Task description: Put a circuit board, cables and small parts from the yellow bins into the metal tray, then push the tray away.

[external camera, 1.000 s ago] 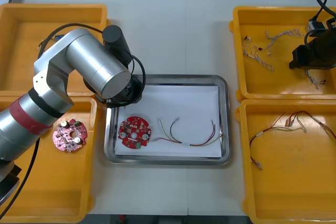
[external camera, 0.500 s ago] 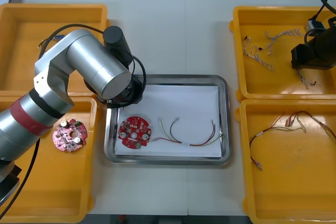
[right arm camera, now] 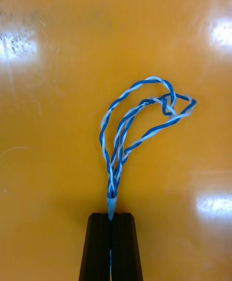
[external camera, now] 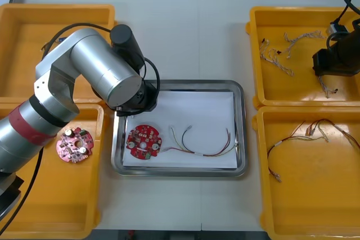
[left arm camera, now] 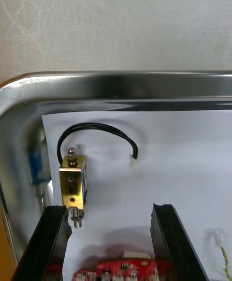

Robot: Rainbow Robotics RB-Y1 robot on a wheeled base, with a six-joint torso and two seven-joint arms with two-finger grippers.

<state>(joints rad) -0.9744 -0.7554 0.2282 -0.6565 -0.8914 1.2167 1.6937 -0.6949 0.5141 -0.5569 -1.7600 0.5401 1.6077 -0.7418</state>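
Note:
My left gripper (left arm camera: 108,208) stands open over the far-left corner of the metal tray (left arm camera: 121,85), which is white inside. A small metal part (left arm camera: 72,184) with a black cable lies on the white floor just off one finger (left arm camera: 53,242), free of both. A round red circuit board (external camera: 143,143) and a red and yellow cable (external camera: 205,144) lie in the tray (external camera: 241,139). In the far right yellow bin (external camera: 256,54), my right gripper (right arm camera: 111,242) is shut on the end of a twisted blue and white cable (right arm camera: 135,126) above the bin floor.
A second circuit board (external camera: 73,145) lies in the near left bin. More blue and white cables (external camera: 275,57) lie in the far right bin, and red and yellow cables (external camera: 304,136) in the near right bin. My left arm (external camera: 101,71) covers the tray's far-left corner.
The left gripper opened and let go of the small metal part in the tray. The right gripper closed on the blue and white cable in the far right bin.

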